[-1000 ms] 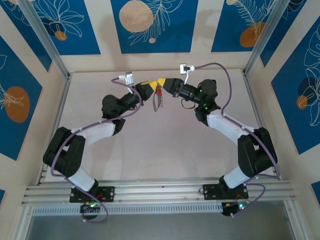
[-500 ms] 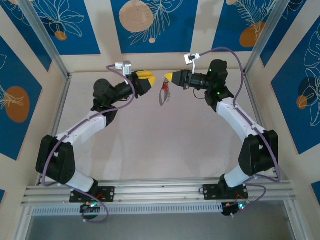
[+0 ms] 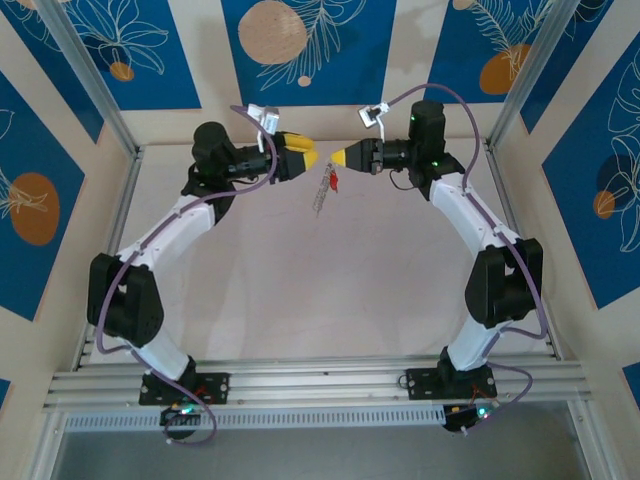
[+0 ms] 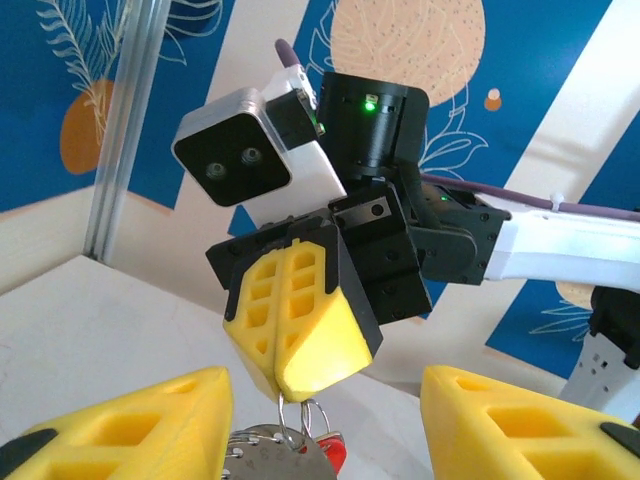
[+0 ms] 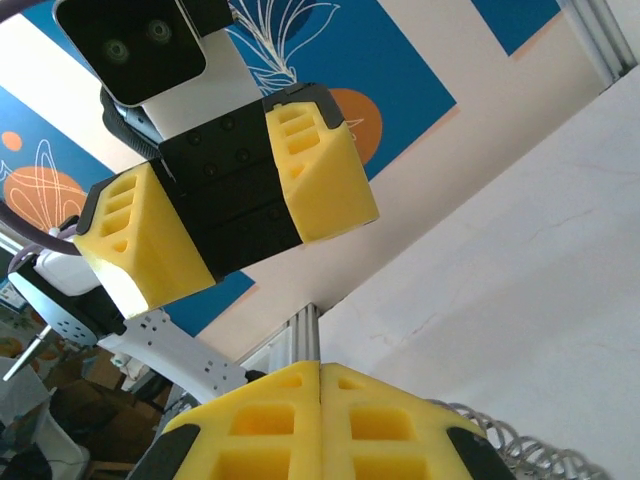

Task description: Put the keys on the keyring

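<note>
My right gripper [image 3: 338, 157] is shut on the top of the keyring [image 3: 321, 195], a thin grey wire loop hanging in the air above the back of the table. A small key with a red head [image 3: 333, 180] dangles on it. In the left wrist view the right gripper [image 4: 290, 385] pinches the keyring [image 4: 283, 420], with the red key [image 4: 330, 455] and grey metal pieces just below. My left gripper [image 3: 312, 158] faces it from the left, open and apart from it, with nothing between its fingers [image 4: 120, 425]. The right wrist view shows the left gripper [image 5: 235, 215] open.
The pale table [image 3: 320, 290] lies well below both grippers. Aluminium posts [image 3: 95, 85] and blue-patterned walls close in the back and sides. An aluminium rail [image 3: 320, 385] runs along the near edge by the arm bases.
The left gripper has opened and let go of the keyring. The keyring now hangs from the right gripper alone.
</note>
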You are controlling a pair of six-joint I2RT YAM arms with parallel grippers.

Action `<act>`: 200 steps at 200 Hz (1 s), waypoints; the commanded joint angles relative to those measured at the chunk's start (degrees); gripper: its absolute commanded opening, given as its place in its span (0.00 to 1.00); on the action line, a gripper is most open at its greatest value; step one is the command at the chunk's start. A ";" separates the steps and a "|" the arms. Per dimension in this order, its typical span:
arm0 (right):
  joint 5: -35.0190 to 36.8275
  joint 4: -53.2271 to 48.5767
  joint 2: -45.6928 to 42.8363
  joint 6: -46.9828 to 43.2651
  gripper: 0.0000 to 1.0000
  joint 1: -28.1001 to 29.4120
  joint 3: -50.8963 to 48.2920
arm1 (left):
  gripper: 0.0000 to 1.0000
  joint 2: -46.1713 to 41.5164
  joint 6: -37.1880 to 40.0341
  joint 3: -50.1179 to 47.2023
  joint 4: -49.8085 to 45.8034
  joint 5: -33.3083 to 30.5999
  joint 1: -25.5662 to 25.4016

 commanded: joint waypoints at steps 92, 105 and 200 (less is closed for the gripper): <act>-1.91 1.47 0.01 0.80 0.00 0.66 1.91 | 0.38 5.68 -3.32 3.70 3.14 7.01 0.05; -1.82 1.72 0.16 0.89 0.00 0.76 1.97 | 0.37 5.72 -3.54 3.36 3.58 7.02 -0.22; -1.52 2.80 0.78 1.77 0.00 1.46 2.21 | 0.25 6.97 -3.27 3.59 4.17 6.75 -1.76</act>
